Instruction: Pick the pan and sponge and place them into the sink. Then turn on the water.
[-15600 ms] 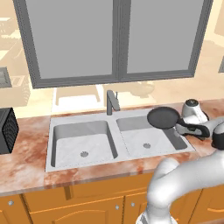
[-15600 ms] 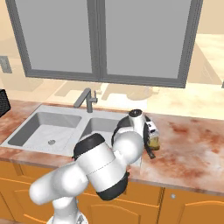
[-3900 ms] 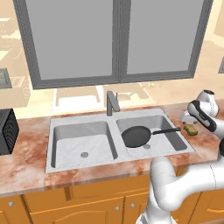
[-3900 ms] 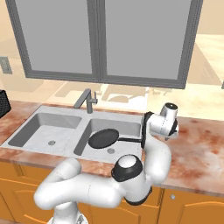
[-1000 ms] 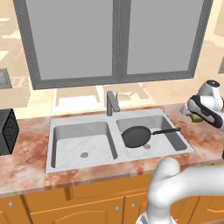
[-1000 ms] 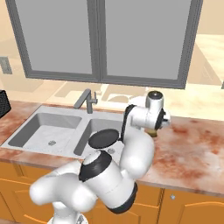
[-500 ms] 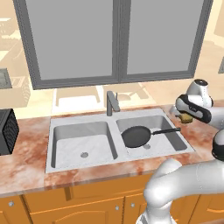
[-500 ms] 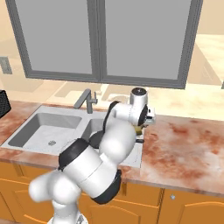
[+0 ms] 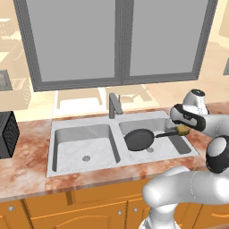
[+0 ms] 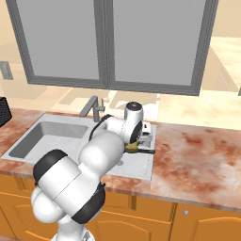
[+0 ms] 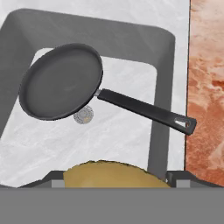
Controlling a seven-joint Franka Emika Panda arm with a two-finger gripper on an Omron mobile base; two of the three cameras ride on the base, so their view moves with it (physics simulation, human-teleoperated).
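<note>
Pan: round, shallow black frying pan (image 9: 139, 139) lies in the right basin of the light-grey metal double-basin sink (image 9: 81, 129); its long thin black handle (image 11: 145, 110) runs out over the basin's right rim, so the pan rests tilted against that wall rather than flat.
Sponge: small yellow rectangular sponge (image 9: 181, 130) hangs above the right side of that same basin, close over the handle; in the hand view it shows as a yellow mass (image 11: 114, 174) between the finger tips.
Gripper: the two-finger gripper (image 9: 180, 127) is pinching the sponge, jaws set fairly wide because the block fills the gap.
Why held there: it seems carried over the basin so that letting go drops it inside the bowl, not on the reddish marble counter (image 10: 197, 155).
Step in hand: placing the sponge, by my reading; the pan's part looks done.
Faucet: grey angular faucet (image 9: 114, 104) behind the divider, no water visible.
Risk: the sponge may land on the handle or rim and bounce out.
</note>
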